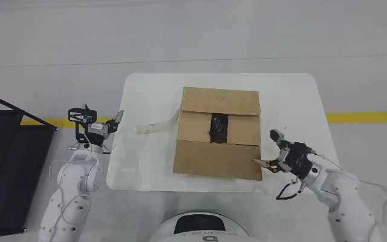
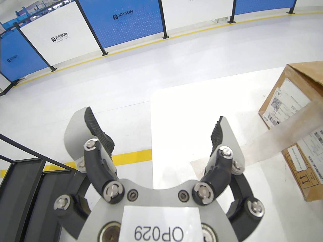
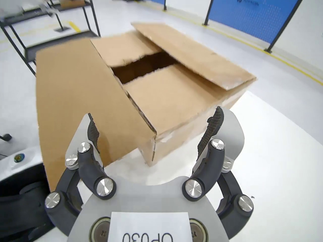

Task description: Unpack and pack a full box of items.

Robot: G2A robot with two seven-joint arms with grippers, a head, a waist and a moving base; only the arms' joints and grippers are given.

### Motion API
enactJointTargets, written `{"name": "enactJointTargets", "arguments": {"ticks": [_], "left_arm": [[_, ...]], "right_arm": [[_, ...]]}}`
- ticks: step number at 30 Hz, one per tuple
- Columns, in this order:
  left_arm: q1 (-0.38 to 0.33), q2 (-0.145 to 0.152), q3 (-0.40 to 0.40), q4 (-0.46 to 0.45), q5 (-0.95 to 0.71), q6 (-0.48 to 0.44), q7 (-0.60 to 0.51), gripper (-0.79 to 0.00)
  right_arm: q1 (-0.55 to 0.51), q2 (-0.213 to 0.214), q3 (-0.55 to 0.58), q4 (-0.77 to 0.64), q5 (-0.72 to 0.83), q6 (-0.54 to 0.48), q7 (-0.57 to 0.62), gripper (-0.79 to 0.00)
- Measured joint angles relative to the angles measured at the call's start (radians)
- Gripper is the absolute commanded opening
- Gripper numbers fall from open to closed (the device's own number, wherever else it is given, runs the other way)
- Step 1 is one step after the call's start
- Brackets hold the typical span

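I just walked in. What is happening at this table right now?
A two-armed robot faces a cardboard box on a white table. Its flaps are partly open, with a dark gap in the middle, and a tape strip trails from its side. The right end effector is open at the box's near right corner. The left end effector is open beside the table's left edge, holding nothing.

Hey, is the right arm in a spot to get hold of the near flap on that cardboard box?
Probably yes. The right gripper is open at the near right corner of the box, the edge of the near flap lies just ahead of it, and nothing stands between them.
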Motion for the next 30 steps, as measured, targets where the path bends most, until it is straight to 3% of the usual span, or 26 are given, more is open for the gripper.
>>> {"name": "enactJointTargets", "arguments": {"ticks": [4,13,16,20,23,30], "left_arm": [[0.0,0.0,0.0,0.0,0.0,0.0,0.0,0.0],[0.0,0.0,0.0,0.0,0.0,0.0,0.0,0.0],[0.0,0.0,0.0,0.0,0.0,0.0,0.0,0.0],[0.0,0.0,0.0,0.0,0.0,0.0,0.0,0.0],[0.0,0.0,0.0,0.0,0.0,0.0,0.0,0.0],[0.0,0.0,0.0,0.0,0.0,0.0,0.0,0.0]], "right_arm": [[0.011,0.003,0.014,0.021,0.106,-0.044,-0.124,0.0],[0.022,0.004,0.014,0.034,0.13,-0.04,-0.106,0.0],[0.065,0.003,-0.026,0.089,0.155,0.009,-0.023,0.0],[0.196,0.007,-0.119,0.215,0.224,0.037,0.232,0.0],[0.253,0.006,-0.156,0.249,0.268,0.102,0.358,0.0],[0.309,0.004,-0.177,0.268,0.349,0.185,0.417,0.0]]}}
